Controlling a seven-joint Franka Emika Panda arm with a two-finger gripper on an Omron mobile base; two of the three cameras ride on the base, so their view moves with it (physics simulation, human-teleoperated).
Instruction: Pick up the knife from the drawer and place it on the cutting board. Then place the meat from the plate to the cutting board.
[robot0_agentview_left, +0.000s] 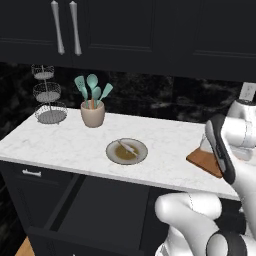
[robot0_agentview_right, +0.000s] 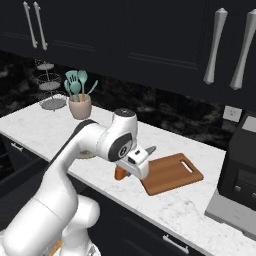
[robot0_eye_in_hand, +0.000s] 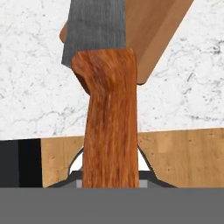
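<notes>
My gripper (robot0_agentview_right: 131, 168) is shut on the knife, holding it just above the counter at the near left end of the cutting board (robot0_agentview_right: 172, 173). The orange-brown handle (robot0_eye_in_hand: 109, 127) runs up the middle of the hand view, and the grey blade (robot0_eye_in_hand: 97, 26) lies over the board's corner (robot0_eye_in_hand: 159, 26). From the right base, the blade tip (robot0_agentview_right: 150, 149) points toward the board. The plate (robot0_agentview_left: 126, 151) sits on the counter left of the board (robot0_agentview_left: 205, 161), with the pale meat (robot0_agentview_left: 128, 147) on it. The drawer (robot0_agentview_left: 102, 210) stands open below the plate, its dark inside bare.
A beige cup of teal spatulas (robot0_agentview_left: 93, 113) and a wire tiered stand (robot0_agentview_left: 49, 95) are at the back left of the marble counter. A dark coffee machine (robot0_agentview_right: 245, 170) stands right of the board. Black cupboards hang overhead.
</notes>
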